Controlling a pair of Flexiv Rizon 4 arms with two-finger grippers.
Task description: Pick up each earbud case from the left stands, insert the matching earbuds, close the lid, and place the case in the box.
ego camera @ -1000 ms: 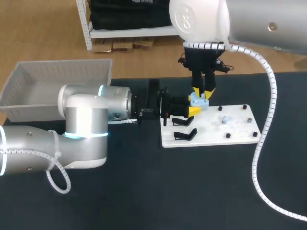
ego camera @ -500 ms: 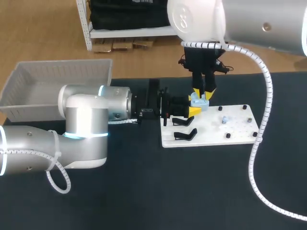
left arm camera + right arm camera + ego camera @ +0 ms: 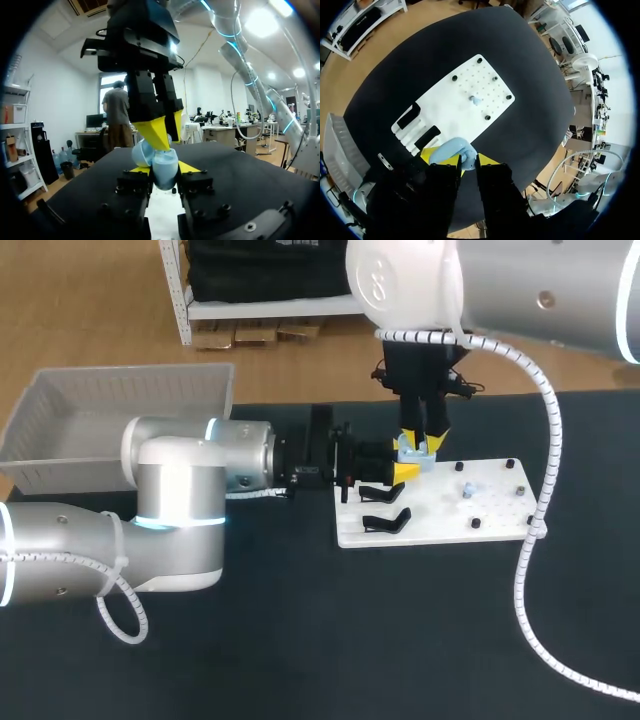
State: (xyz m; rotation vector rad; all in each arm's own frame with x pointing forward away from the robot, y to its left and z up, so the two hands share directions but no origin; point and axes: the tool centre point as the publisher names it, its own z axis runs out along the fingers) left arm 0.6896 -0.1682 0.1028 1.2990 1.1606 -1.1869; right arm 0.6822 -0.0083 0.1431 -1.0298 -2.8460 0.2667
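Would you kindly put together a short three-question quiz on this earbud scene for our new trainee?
1. True or false: the earbud case lies inside the grey box.
2. Which claw meets the case from above? A) left claw B) right claw C) neither
3. Fill in: a loose light blue earbud lies on the white ____.

Key
1. False: the left claw holds it from two sides, outside the box.
2. B.
3. board.
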